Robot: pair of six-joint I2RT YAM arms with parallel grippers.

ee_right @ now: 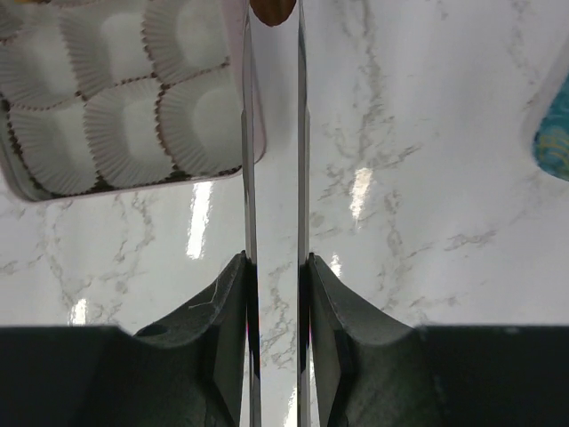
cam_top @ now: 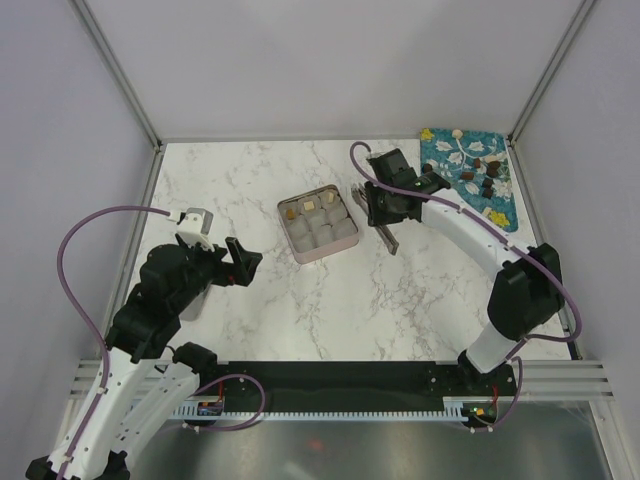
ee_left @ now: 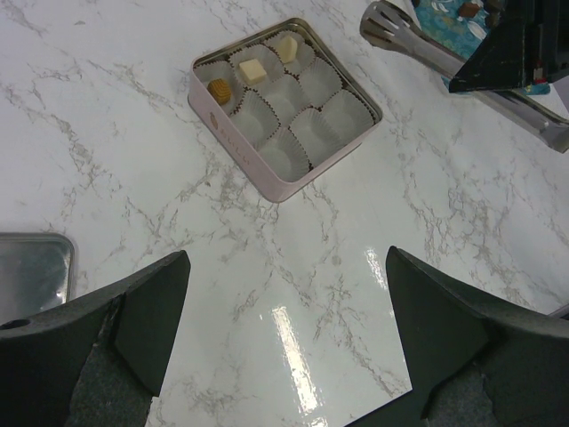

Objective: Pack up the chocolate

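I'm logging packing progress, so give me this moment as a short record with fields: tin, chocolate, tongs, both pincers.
pink tin: open, nine paper cups; three in one row hold pieces, six empty
loose chocolate: several pieces on the blue tray, far right
metal tongs: brown piece between the blades, by the tin's rim
right pincer: shut on the metal tongs
left pincer: open, empty, above the table

This is a lab-style robot test booth. Plain white wall panels on grey aluminium frame posts enclose a white marble-patterned tabletop at centre frame.
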